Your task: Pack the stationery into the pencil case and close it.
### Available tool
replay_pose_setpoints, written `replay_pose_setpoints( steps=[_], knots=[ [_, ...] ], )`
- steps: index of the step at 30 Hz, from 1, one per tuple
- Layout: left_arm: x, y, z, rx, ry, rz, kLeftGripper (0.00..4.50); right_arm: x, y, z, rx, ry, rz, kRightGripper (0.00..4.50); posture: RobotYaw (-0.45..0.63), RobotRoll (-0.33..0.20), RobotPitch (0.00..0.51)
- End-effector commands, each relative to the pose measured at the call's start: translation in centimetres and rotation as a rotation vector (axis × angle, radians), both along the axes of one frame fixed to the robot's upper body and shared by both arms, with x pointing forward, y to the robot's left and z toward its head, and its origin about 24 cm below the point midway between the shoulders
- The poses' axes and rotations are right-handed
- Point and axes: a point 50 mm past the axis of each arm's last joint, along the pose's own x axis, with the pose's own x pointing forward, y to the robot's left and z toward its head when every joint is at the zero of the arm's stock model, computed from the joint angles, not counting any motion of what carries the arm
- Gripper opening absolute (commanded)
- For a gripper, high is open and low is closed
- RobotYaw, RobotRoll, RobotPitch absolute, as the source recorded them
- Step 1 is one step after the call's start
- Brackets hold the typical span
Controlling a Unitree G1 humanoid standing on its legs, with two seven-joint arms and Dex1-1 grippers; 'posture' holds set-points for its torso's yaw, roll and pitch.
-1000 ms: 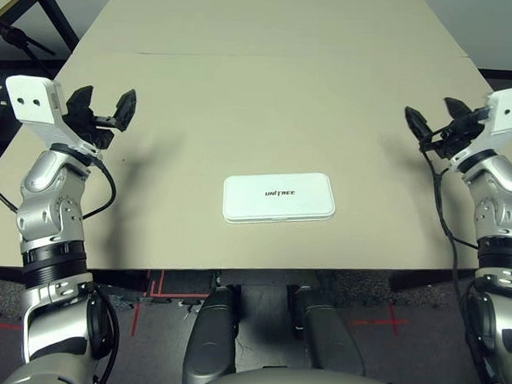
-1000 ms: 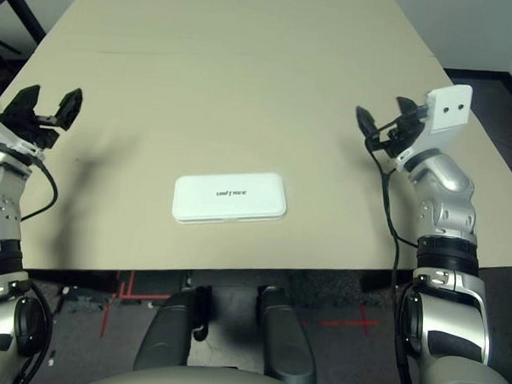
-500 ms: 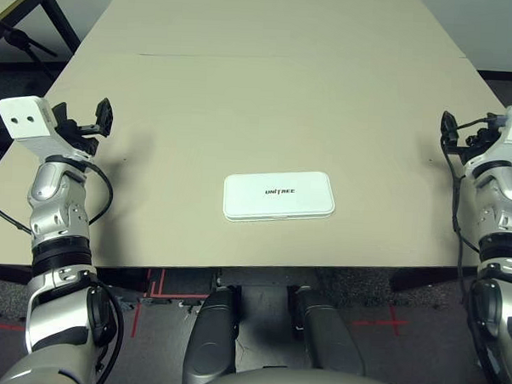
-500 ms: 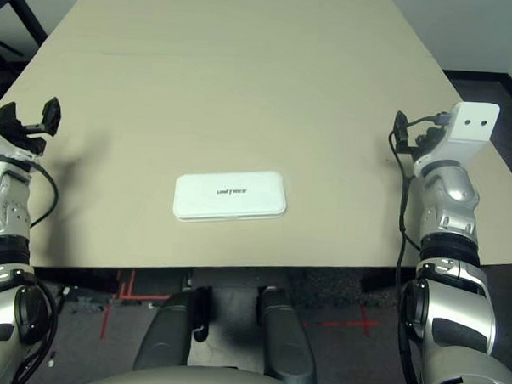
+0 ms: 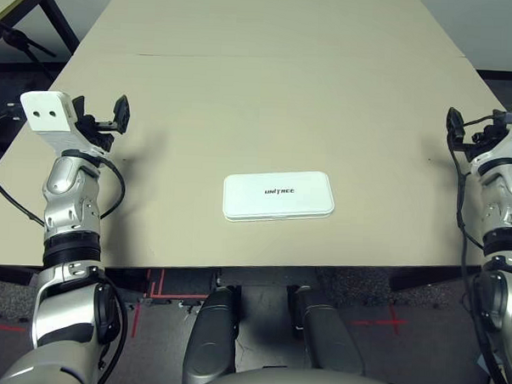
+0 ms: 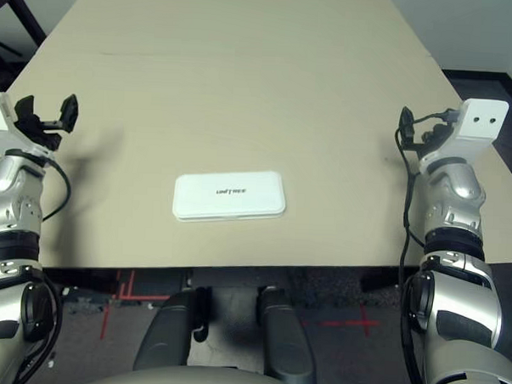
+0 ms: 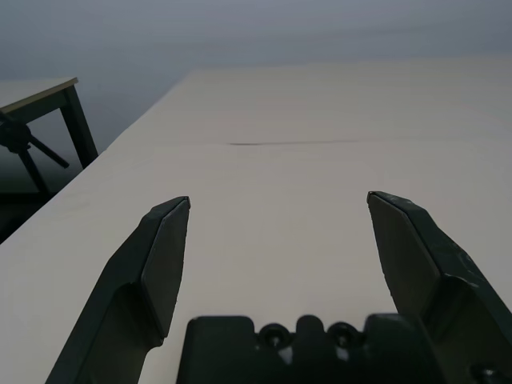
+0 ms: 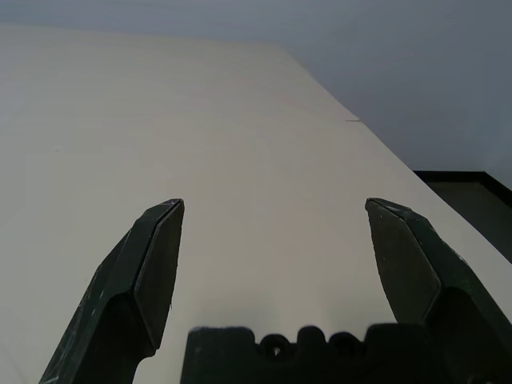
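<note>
1. Left gripper [image 7: 276, 240]: fingers spread wide, nothing between them. It hangs over the table's [image 5: 268, 99] left edge, well apart from the case [image 5: 278, 195].
2. Right gripper [image 8: 272, 240]: fingers likewise spread wide and empty, at the right edge of the table, also well apart from the case.
3. Case: lies flat near the front edge, between the two arms, lid down, logo up. No marker, highlighter or small metal piece shows on the table; by the look of it they are inside, but the contents cannot be seen.
4. Judgement: task looks at or near its end. Whether the lid has latched fully cannot be told from here.
5. Risk A: lid only resting, not snapped. Cause: too little press at the front lip. A later nudge could spring it open.
6. Risk B: any re-approach with fingers this wide could catch the case's edge and slide it; the front edge of the table is near, so a push toward the robot might tip it off.
7. Risk C: the smooth, flat case offers little grip; pressing off-centre could skate it sideways.
</note>
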Motion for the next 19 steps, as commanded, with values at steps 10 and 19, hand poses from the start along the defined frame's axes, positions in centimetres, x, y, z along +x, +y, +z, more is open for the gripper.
replay_pose_setpoints(
  steps=[10, 19],
  knots=[
    [-0.3, 0.4, 0.3, 0.021, -0.006, 0.004, 4.46, 0.8, 1.3, 0.0, -0.005, -0.009, 0.052, 4.50, -0.06, 0.000, 0.158],
    [-0.1, 0.7, 1.2, 0.031, -0.012, -0.031, 4.46, 0.1, 1.7, -0.4, -0.019, -0.018, 0.075, 4.50, -0.06, 0.000, 0.191]
  ],
)
